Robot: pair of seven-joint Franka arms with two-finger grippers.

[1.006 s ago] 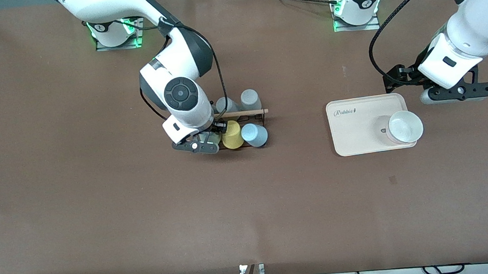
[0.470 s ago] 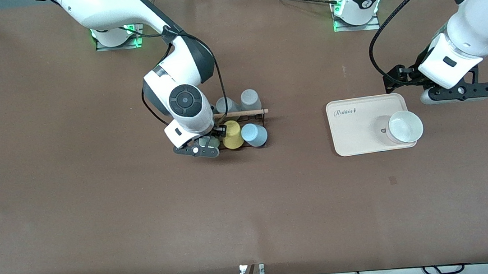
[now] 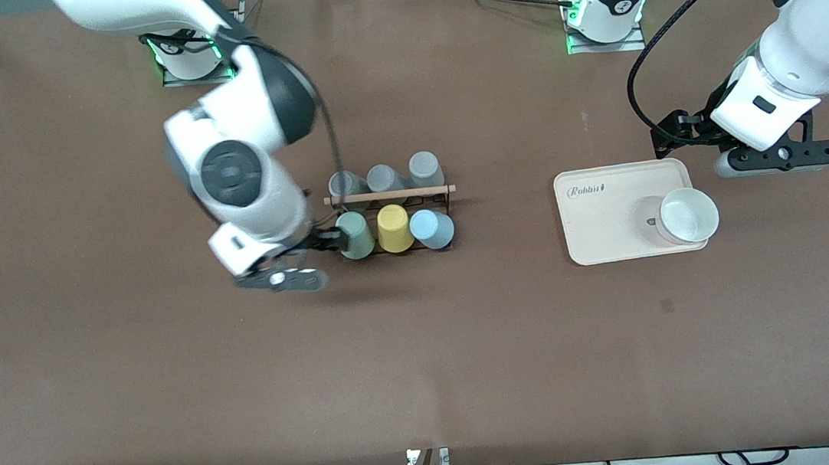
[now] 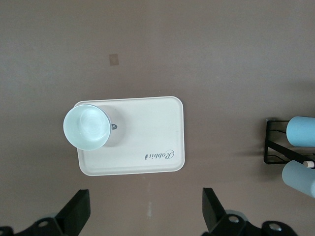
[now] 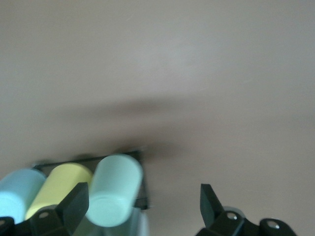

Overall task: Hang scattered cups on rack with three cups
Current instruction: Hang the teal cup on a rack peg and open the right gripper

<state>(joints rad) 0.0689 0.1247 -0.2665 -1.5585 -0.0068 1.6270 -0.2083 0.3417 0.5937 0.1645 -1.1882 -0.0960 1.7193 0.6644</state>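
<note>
The black wire rack with a wooden dowel stands mid-table. On its side nearer the front camera hang a mint-green cup, a yellow cup and a light blue cup. Three grey cups hang on the farther side. My right gripper is open and empty, just off the mint-green cup toward the right arm's end. The right wrist view shows its spread fingers and the mint-green cup beside the yellow cup. My left gripper is open and empty and waits over bare table by the tray.
A cream rectangular tray lies toward the left arm's end with a white bowl on it. Both show in the left wrist view, the tray and the bowl, with the rack's end at the edge.
My right gripper has let go of the mint-green cup on the rack and pulled away toward the right arm's end. The left arm has not moved.
</note>
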